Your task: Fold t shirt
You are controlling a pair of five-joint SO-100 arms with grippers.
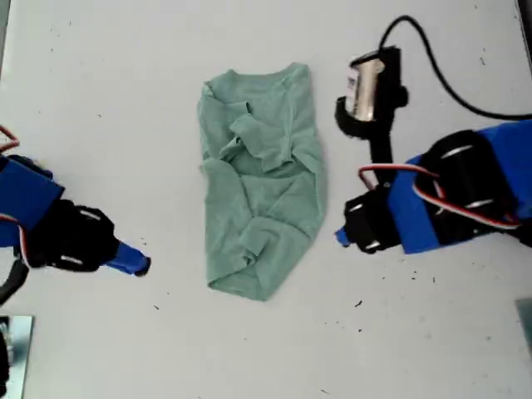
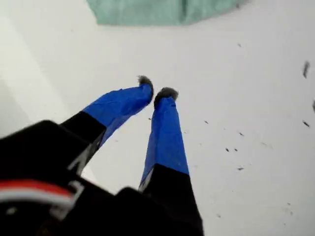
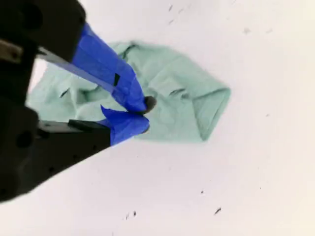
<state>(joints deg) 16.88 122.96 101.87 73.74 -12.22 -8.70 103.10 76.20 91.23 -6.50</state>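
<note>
A: Where does the fold stand?

B: The t shirt lies in the middle of the white surface, neckline toward the exterior view's top; it looks gathered into a narrow strip, sleeves tucked inward, so I judge the side folds done and the end-to-end fold not yet made.

A: And the jaws?

B: My first gripper sits toward the exterior view's left, well apart from the cloth, tips pinched nearly together around nothing; my second gripper hovers just beside the shirt's edge on the exterior view's right, clenched and empty too.

A: Next move?

B: Probably both jaws must part, pinch the slanted hem corners, and carry them up to the collar; that's a guess.

A: How will it handle?

B: Soft, pale sage-green knit, heavily creased in the upper half, with a ribbed round neck; limp cloth like this likely bunches unless lifted evenly.
</note>
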